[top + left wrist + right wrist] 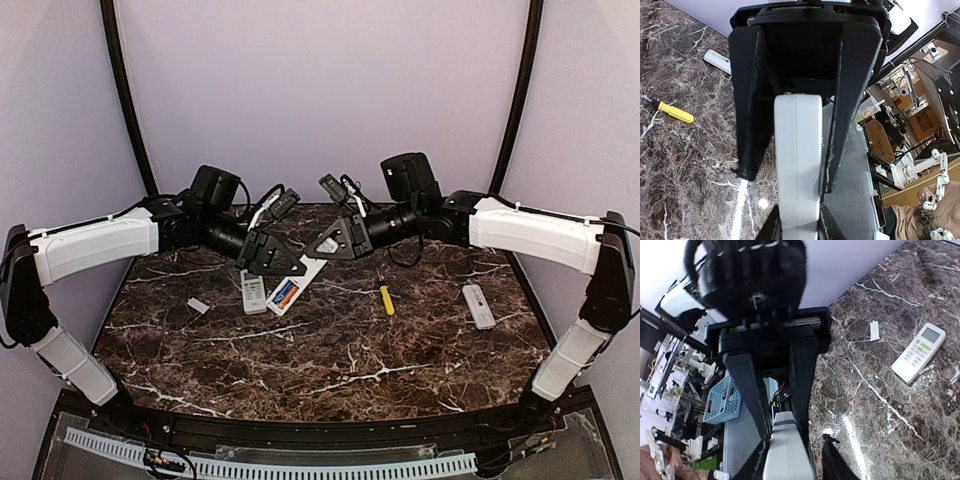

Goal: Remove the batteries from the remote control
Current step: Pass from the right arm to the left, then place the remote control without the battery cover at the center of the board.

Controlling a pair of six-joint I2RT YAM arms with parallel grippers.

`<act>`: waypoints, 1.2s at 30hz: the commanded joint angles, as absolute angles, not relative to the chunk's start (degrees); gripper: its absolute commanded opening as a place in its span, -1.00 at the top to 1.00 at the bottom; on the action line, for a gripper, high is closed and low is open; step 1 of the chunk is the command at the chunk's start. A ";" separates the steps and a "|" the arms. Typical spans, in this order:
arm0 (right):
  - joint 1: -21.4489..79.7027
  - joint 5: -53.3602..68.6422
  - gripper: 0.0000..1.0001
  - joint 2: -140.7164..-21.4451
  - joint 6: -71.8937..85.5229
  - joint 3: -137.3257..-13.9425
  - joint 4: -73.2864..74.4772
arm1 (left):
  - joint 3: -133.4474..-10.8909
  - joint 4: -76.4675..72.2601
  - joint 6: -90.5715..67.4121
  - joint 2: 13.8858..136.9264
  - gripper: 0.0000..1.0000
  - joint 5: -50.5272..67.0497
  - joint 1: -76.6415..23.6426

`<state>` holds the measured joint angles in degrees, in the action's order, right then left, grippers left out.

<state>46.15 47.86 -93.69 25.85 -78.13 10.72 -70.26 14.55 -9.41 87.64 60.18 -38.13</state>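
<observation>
A white remote control (292,285) is held above the table between both grippers, its open back up. An orange and a blue battery (285,293) lie in its compartment. My left gripper (293,267) is shut on the remote's far end. In the left wrist view the remote (797,165) stands edge-on between the left gripper's (789,179) fingers. My right gripper (320,248) is opening around the same end from the other side. In the right wrist view the remote (787,455) sits between the right gripper's (786,436) fingers. The batteries are hidden in both wrist views.
A second remote (253,292) lies face-up just left of the held one. A small white cover (197,306) lies further left. A yellow-handled screwdriver (386,300) lies right of centre. A third remote (478,306) lies at the right.
</observation>
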 commanded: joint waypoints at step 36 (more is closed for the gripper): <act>41.92 10.84 -0.79 -75.53 34.45 -59.94 5.58 | -53.38 -12.64 -53.46 99.08 1.00 20.82 -42.54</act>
